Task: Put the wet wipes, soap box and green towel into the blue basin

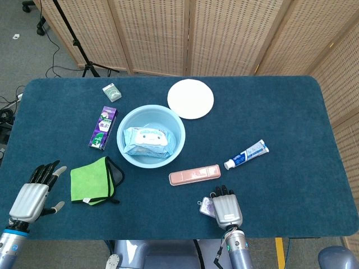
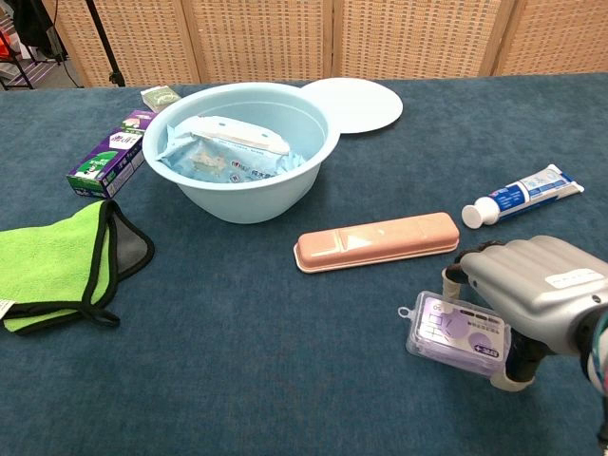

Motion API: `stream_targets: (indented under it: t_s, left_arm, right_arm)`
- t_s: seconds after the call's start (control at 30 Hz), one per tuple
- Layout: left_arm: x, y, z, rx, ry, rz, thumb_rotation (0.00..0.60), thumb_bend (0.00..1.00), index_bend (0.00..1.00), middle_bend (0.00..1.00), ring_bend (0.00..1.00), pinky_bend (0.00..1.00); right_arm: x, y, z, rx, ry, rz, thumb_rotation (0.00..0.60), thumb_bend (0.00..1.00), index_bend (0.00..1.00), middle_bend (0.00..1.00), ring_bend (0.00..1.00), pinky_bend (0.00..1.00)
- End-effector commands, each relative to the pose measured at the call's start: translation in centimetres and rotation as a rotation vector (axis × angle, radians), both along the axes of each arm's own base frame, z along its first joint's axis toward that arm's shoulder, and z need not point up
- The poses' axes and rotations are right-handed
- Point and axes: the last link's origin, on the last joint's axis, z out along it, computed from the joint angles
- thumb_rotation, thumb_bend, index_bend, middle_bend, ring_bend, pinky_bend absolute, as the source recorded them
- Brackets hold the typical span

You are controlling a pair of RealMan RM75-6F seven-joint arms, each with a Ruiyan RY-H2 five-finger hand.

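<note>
A dark blue table (image 1: pixel 269 112) stands before wicker screens. Near its front edge, the right hand (image 2: pixel 537 294) grips a small purple soap box (image 2: pixel 454 328), seemingly tilted on the table, long axis left-right. The left hand (image 1: pixel 33 193) hovers empty, fingers spread, beside the folded green towel (image 1: pixel 92 180). The blue basin (image 1: pixel 177 131) holds the wet wipes (image 1: pixel 147 140).

You have a table (image 1: pixel 280 112) with dark blue cloth. On it lie the blue basin (image 1: pixel 151 136), a white plate (image 1: pixel 190 98), a purple box (image 1: pixel 103 127), a small green pack (image 1: pixel 111 91), the green towel (image 1: pixel 92 180), a pink case (image 1: pixel 194 174) and a toothpaste tube (image 1: pixel 246 154).
</note>
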Motion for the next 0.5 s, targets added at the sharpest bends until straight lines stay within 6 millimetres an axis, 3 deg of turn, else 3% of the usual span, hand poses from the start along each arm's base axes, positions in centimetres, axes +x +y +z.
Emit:
stream_targets:
  t_s: [0.03, 0.5]
  left_arm:
    - [-0.01, 0.01, -0.01, 0.0, 0.0, 0.0, 0.6, 0.21, 0.0, 0.0, 0.0, 0.0]
    - [0.02, 0.01, -0.01, 0.002, -0.001, -0.001, 0.6, 0.21, 0.0, 0.0, 0.0, 0.0]
  right_arm:
    - [-0.06, -0.08, 0.04, -0.007, 0.007, 0.002, 0.6, 0.21, 0.49, 0.23, 0.18, 0.29]
    - [-0.06, -0.48, 0.78, -0.048, 0.032, 0.021, 0.6, 0.24, 0.59, 0.31, 0.26, 0.36]
